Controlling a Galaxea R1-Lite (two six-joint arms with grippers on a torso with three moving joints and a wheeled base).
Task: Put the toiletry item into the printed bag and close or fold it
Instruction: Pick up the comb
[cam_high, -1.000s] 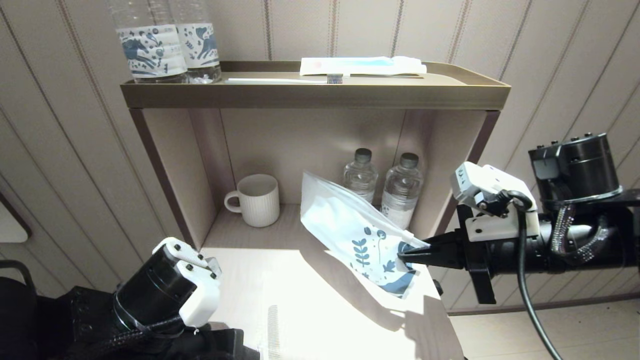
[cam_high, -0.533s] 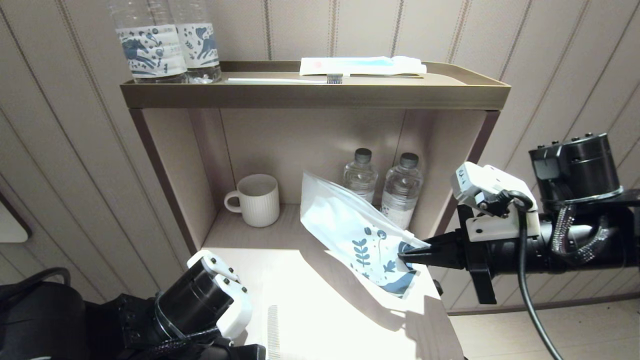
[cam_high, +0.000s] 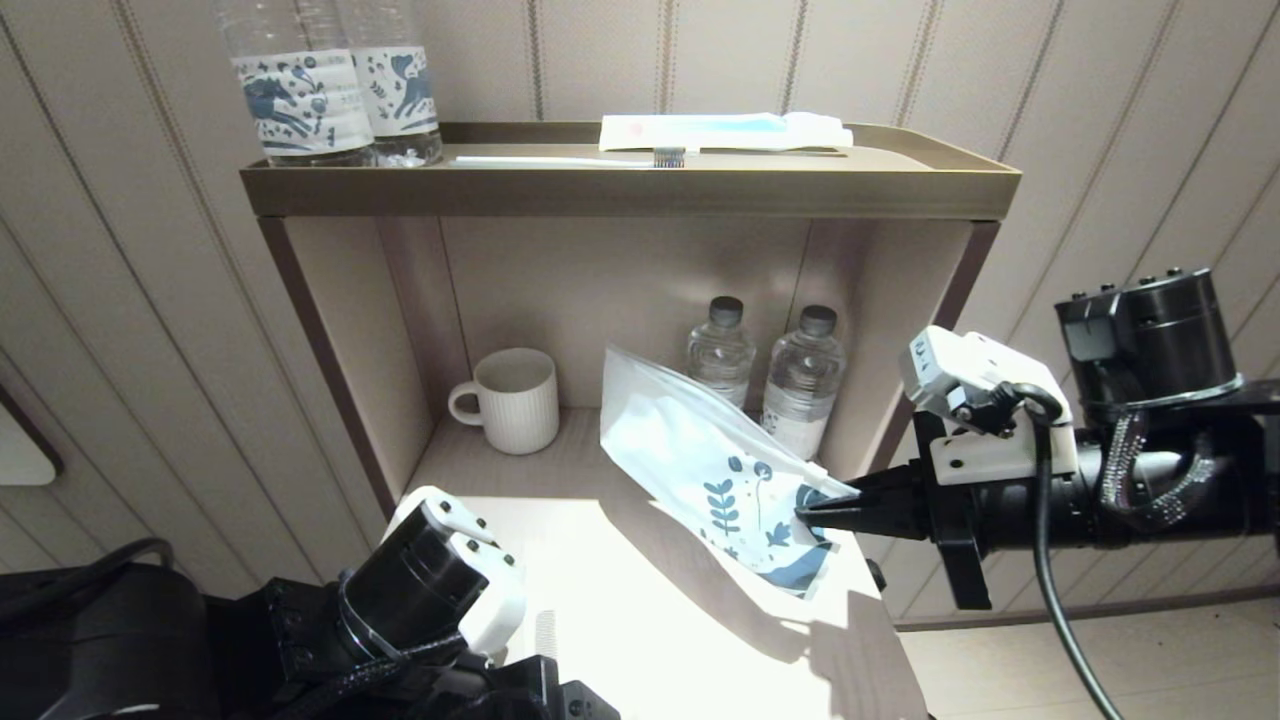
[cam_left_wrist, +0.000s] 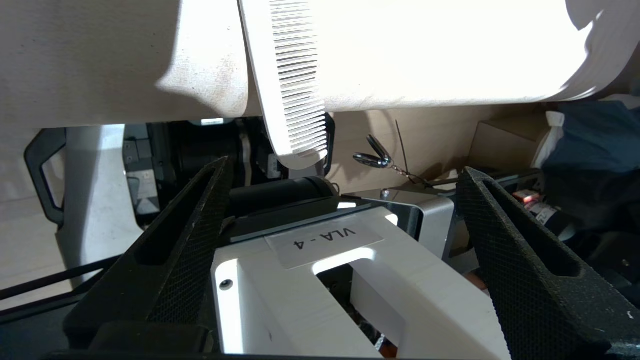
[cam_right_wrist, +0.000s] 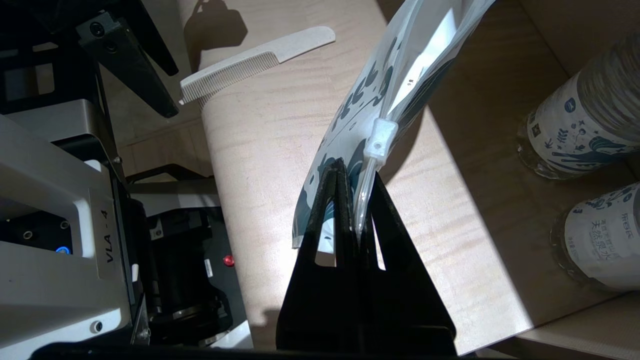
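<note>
While the right claw (cam_high: 812, 514) stays clenched on the printed bag (cam_high: 700, 460), holding it tilted above the table (cam_high: 620, 640) in front of the shelf, the left claw (cam_left_wrist: 345, 175) has moved in from the near-left edge, fingers spread, to the comb (cam_left_wrist: 292, 75) overhanging that edge. The comb looks next to be gripped.
</note>
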